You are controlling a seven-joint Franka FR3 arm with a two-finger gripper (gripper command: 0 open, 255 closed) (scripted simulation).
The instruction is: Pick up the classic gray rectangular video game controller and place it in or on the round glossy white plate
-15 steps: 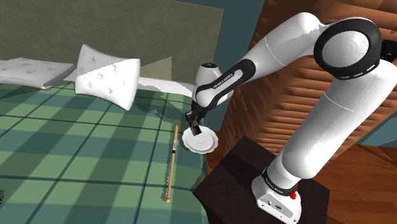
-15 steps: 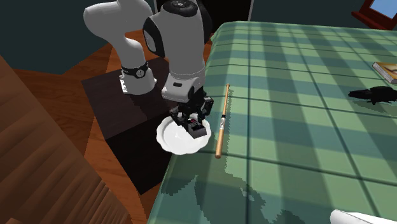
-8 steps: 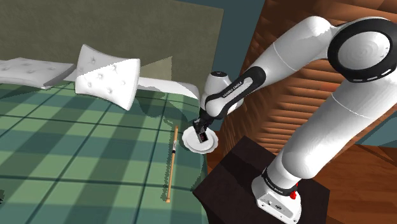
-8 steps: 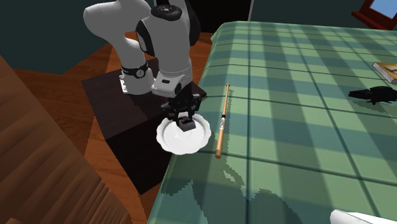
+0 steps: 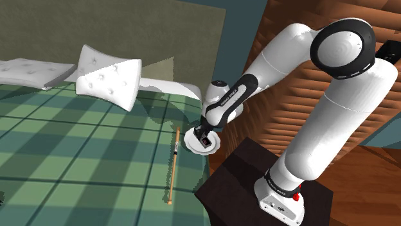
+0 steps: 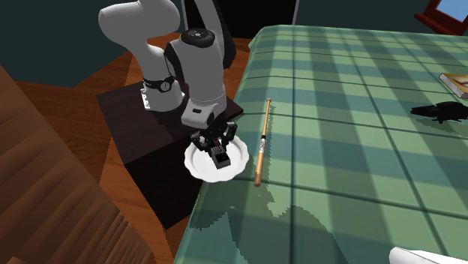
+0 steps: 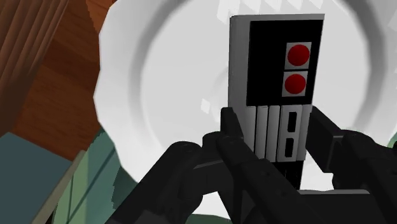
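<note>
The gripper [image 7: 273,130] is clamped across the narrow width of the gray controller [image 7: 275,60]; the controller sits over the middle of the white plate [image 7: 165,89], its long axis pointing straight out from the fingers; whether it touches the plate is unclear; the next move is probably a short drop and release.

Soft, moderate light falls across the plaid bedspread [image 5: 77,147] in alternating pale and dark bands. The tufted pillow [image 5: 109,80] is brightest on its lower face and greyer above. Broad sheens sit on the white arm [image 5: 340,115]. In the second exterior view a jagged-edged shadow darkens the bedspread's edge near the plate [image 7: 159,95]. The plate carries small white glints, and the gray controller [image 7: 275,76] is evenly lit.
</note>
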